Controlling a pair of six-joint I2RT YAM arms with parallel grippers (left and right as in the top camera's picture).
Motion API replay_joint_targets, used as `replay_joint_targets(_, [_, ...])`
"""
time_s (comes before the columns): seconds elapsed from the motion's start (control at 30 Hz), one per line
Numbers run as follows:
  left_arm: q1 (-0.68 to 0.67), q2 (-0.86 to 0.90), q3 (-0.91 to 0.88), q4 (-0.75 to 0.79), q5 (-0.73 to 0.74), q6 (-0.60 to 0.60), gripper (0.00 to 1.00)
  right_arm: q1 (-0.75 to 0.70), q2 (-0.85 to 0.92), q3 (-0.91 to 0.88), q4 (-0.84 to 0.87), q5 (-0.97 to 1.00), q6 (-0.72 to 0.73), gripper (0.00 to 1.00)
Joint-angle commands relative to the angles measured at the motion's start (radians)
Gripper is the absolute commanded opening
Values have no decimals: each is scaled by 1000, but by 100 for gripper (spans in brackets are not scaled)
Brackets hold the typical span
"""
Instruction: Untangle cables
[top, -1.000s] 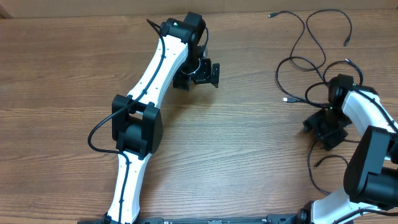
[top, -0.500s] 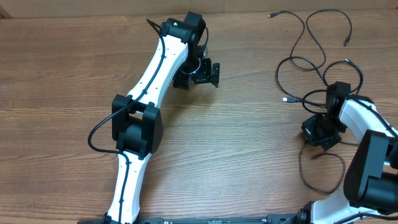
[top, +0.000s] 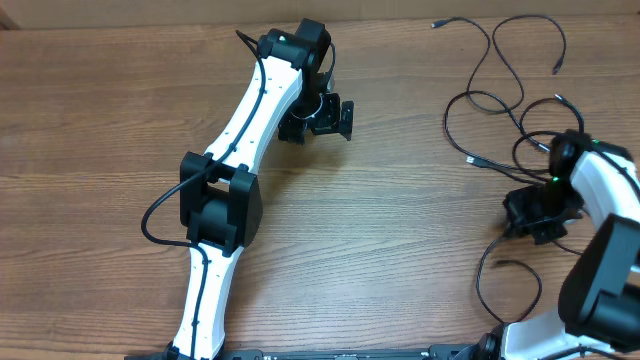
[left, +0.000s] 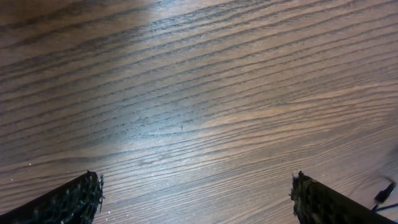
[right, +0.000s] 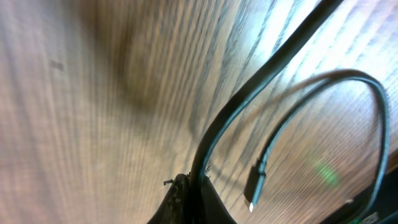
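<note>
Several thin black cables (top: 497, 100) lie looped over one another at the table's far right. My right gripper (top: 535, 214) is just below that tangle, shut on one cable. In the right wrist view that cable (right: 267, 71) rises out of the closed right gripper (right: 196, 183), and a loose plug (right: 254, 185) on a curved cord hangs beside it. A cord loop (top: 500, 285) trails toward the front edge. My left gripper (top: 318, 124) stands open at the top middle, away from the cables. In its wrist view, the left gripper (left: 196, 183) holds nothing over bare wood.
The wooden table (top: 420, 260) runs under both arms. The left arm (top: 230, 190) lies diagonally across the middle left. A small plug tip (left: 384, 192) shows at the right edge of the left wrist view.
My right gripper has shut on a cable and risen a little, dragging it. The front loop and the plug near the tangle moved with it. The left arm stayed still.
</note>
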Motion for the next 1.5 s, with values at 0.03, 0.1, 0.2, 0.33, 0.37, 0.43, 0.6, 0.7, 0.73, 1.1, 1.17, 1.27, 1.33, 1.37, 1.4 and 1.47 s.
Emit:
replay_joint_targets(0.03, [4, -7, 23, 1, -6, -2, 100, -29, -92, 35, -5, -9, 188, 4])
replay_joint_targets(0.1, [4, -7, 23, 1, -6, -3, 100, -36, -99, 35, 10, -28, 238, 6])
replay_joint_targets(0.2, [4, -7, 23, 0, -6, -2, 99, -37, -98, 35, 60, -35, 297, 12])
replay_joint_targets(0.33, [4, -7, 23, 1, -6, -2, 100, -37, -98, 34, 169, -43, 321, 7])
replay_joint_targets(0.37, [4, -7, 23, 1, -6, -2, 100, -35, -98, 35, 199, -47, 321, 4])
replay_joint_targets(0.43, [4, -7, 23, 1, -6, -2, 100, -31, -98, 34, 248, -49, 321, 4])
replay_joint_targets(0.6, [4, -7, 23, 6, -6, -2, 100, -27, -98, 34, 324, -64, 276, 11])
replay_joint_targets(0.7, [4, -7, 23, 5, -6, -2, 100, -27, -98, 34, 287, -61, 205, 31])
replay_joint_targets(0.73, [4, -7, 23, 5, -6, -2, 100, -27, -98, 34, 261, -61, 183, 39])
replay_joint_targets(1.1, [4, -7, 23, 9, -6, -3, 100, 13, -98, -104, 160, -62, 43, 45])
replay_joint_targets(1.17, [4, -7, 23, 8, -6, -3, 100, 34, -98, -143, 185, -62, 47, 45])
replay_joint_targets(1.27, [4, -7, 23, 9, -6, -3, 100, 69, -98, -197, 240, -62, 50, 45])
replay_joint_targets(1.33, [4, -7, 23, 9, -6, -3, 100, 91, -98, -228, 275, -62, 64, 43])
replay_joint_targets(1.37, [4, -7, 23, 9, -6, -3, 100, 100, -98, -238, 285, -61, 80, 43])
replay_joint_targets(1.4, [4, -7, 23, 9, -6, -3, 100, 109, -98, -246, 291, -61, 106, 42])
replay_joint_targets(1.47, [4, -7, 23, 8, -6, -3, 100, 119, -98, -248, 292, -61, 126, 41])
